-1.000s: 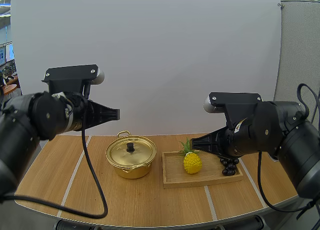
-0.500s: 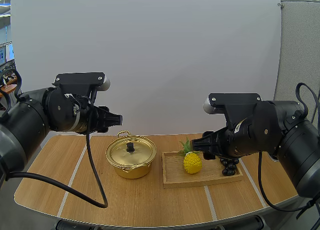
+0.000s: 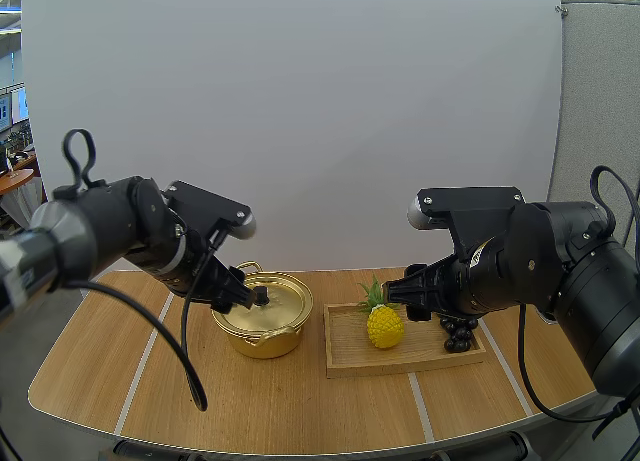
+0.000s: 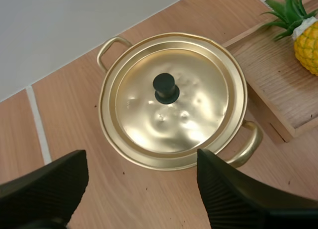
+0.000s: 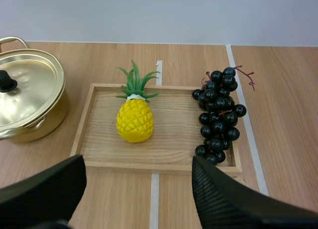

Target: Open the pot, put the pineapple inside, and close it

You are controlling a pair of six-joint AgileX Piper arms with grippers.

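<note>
High: left gripper (image 3: 244, 297) over lidded pot (image 3: 262, 327). Pineapple (image 3: 385, 325) on tray (image 3: 400, 362), 3 o'clock of pot; right gripper (image 3: 398, 290) just above it.
Left wrist: fingers (image 4: 44, 187) spread, empty; lid (image 4: 174, 112) seated.
Right wrist: fingers spread, empty; grapes (image 5: 218, 114) 3 o'clock of pineapple.

Left arm (image 3: 110, 231) black, rounded; grey cap (image 3: 244, 221) fitted at 3 o'clock. Right arm (image 3: 560, 266) black; matching cap (image 3: 417, 212) fitted at 9 o'clock. Fingers (image 4: 47, 187) black, inner faces ribbed.
</note>
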